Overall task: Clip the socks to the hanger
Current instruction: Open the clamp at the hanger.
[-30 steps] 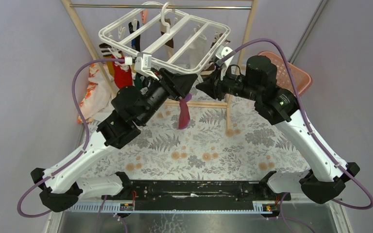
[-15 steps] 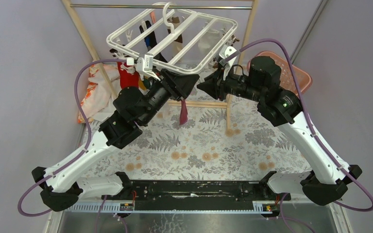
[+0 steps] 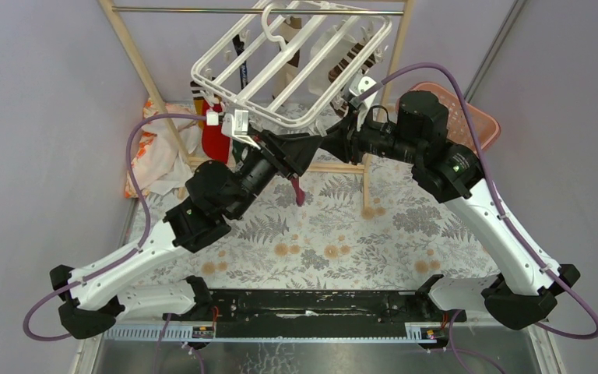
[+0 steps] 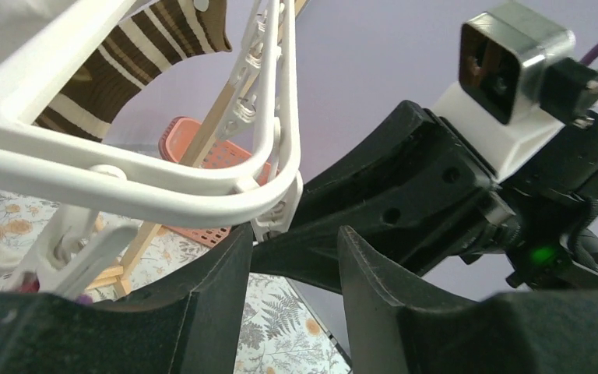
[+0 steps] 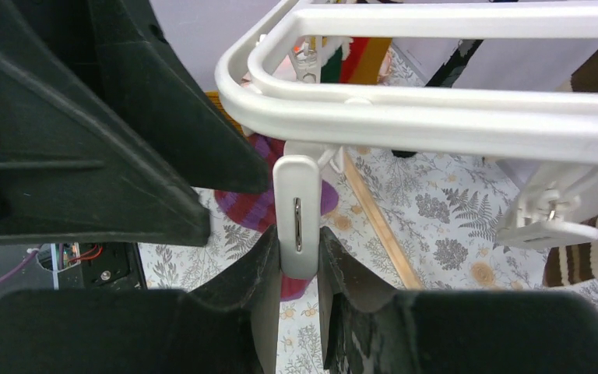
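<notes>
The right hand [image 5: 297, 243] is clenched on a white clip [image 5: 297, 206] that dangles from the near corner of the hanger [image 5: 436, 117], with the frame's bars running just above its fingers. The left hand [image 4: 292, 241] sits close opposite, its fingers spread, and nothing shows in the gap between them. The hanger's rounded corner is just above its fingertips. A purple and red sock [image 3: 299, 189] hangs just under the left hand, behind the clip as the right hand sees it. Whether that hand bears it cannot be told. A brown striped sock [image 4: 124, 66] hangs on the hanger, above and right of the left hand. The patterned surface [image 3: 319, 241] lies below both hands.
</notes>
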`<state>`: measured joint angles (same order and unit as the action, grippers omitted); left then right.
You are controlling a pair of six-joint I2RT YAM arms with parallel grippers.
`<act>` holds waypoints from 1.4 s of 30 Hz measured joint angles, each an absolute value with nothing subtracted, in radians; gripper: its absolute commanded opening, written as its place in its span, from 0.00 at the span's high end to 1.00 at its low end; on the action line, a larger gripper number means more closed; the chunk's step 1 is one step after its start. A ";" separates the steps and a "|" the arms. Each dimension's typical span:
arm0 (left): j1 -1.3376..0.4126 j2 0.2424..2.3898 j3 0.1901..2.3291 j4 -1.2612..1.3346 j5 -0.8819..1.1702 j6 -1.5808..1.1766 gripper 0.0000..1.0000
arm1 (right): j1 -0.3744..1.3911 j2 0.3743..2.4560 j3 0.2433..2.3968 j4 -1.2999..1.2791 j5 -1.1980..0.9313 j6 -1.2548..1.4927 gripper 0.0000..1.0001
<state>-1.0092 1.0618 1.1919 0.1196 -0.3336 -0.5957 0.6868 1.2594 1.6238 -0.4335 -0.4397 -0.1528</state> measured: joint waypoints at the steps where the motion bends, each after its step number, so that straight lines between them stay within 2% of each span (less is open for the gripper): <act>1: -1.015 1.053 1.185 0.120 -0.342 -0.593 0.49 | 0.687 1.260 1.624 -0.434 -0.440 -0.151 1.00; 15: -1.074 1.011 1.100 0.194 -0.438 -0.580 0.49 | 0.687 1.280 1.624 -0.432 -0.451 -0.131 1.00; 24: -1.171 1.026 0.944 0.420 -0.584 -0.476 0.49 | 0.687 1.280 1.624 -0.432 -0.458 -0.125 1.00; 39: -1.201 1.037 1.009 0.521 -0.693 -0.344 0.53 | 0.687 1.274 1.624 -0.432 -0.459 -0.125 1.00; 42: -1.201 1.051 1.046 0.522 -0.697 -0.331 0.57 | 0.687 1.270 1.624 -0.432 -0.463 -0.125 1.00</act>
